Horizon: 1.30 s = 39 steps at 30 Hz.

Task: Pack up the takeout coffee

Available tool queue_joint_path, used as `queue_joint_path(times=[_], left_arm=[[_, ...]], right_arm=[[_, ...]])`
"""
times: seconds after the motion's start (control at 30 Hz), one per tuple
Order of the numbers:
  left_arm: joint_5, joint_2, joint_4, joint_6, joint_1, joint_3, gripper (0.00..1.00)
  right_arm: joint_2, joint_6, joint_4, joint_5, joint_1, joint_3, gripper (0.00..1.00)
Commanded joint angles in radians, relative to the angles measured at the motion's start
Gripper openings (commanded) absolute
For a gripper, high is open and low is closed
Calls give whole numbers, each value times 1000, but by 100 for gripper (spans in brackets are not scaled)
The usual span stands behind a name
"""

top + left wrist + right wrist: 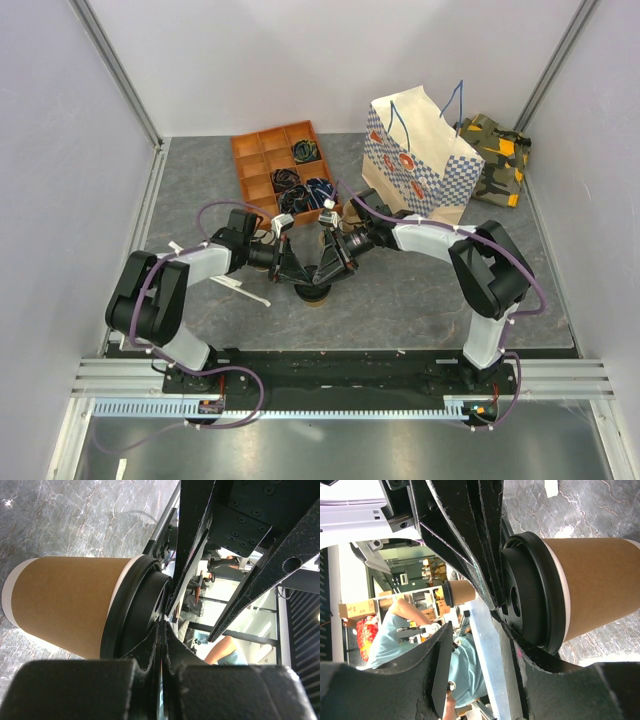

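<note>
The coffee cup [313, 292] appears to stand upright, lid up, near the middle of the worktop's front half, directly below both sets of fingers slanting down onto it. The left gripper [161, 630] has its fingers pressed together against the lid top. The right gripper [472, 625] has its fingers apart, one by the lid's rim. There is more than one cup, one paper bag [420, 165] at the back right nearer the right arm, one tray [243, 150] and one pouch [495, 160].
</note>
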Motion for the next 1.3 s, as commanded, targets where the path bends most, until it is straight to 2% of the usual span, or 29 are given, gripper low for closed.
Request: queue_joint_path(times=[0.0,0.17,0.4,0.67,1.1,1.27], left_arm=[[-204,68,-45,66,0,-37,2],[-193,82,-45,63,0,-23,2],[-164,-39,-49,56,-1,-23,2],[-135,-110,-30,44,-1,-41,2],[-22,-218,96,-58,-7,-75,3],[-26,-263,115,-75,-56,-106,3]], right_arm=[[39,-75,-55,106,-1,5,52],[60,-115,-81,111,-3,7,52],[105,-167,-82,97,-4,-13,51],[131,-192,-87,111,-6,-15,51],[18,-102,-81,48,3,82,52],[-5,-14,-9,40,3,111,52]])
